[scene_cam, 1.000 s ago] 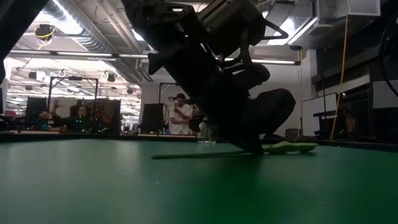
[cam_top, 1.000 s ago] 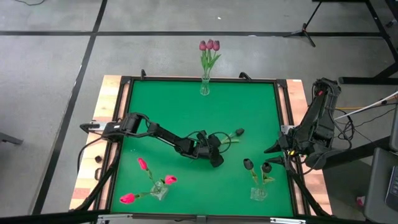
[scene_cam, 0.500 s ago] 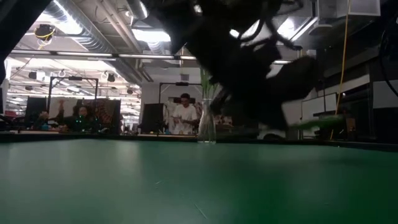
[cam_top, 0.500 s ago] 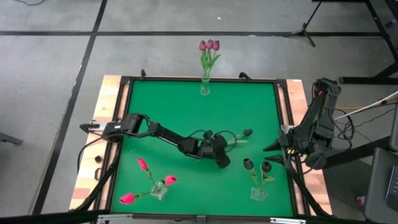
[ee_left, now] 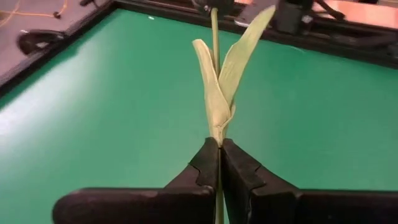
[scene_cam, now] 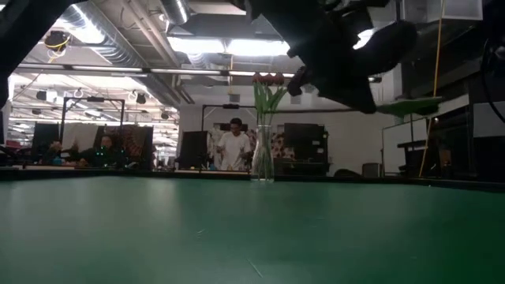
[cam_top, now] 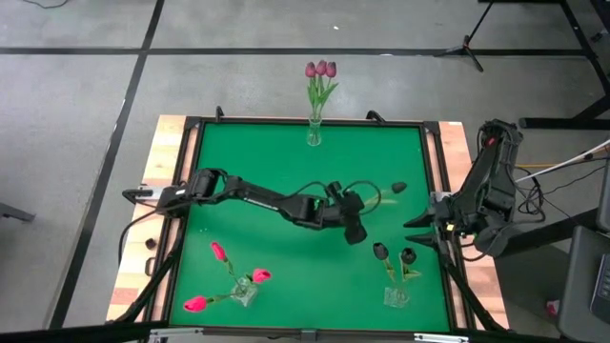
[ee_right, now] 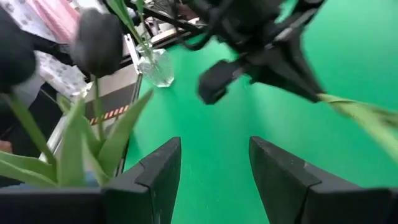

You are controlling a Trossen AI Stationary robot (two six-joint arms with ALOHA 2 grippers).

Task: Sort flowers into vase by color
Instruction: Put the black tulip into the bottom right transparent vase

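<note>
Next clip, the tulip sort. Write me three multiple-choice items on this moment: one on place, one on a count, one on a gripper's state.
1. Where does the vase of mauve tulips stand?
A. far edge of the table, middle
B. near left corner
C. near right corner

2. How many pink-red tulips are in the near left vase?
A. one
B. three
C. five

3. What is the left gripper doing?
A. open over a vase
B. shut on the stem of a dark tulip
C. resting empty at the table's side

Key: 1 A, the high view shows it at the far edge. 2 B, three heads spread from it. 3 B, its wrist view shows fingers pinching the stem.
</note>
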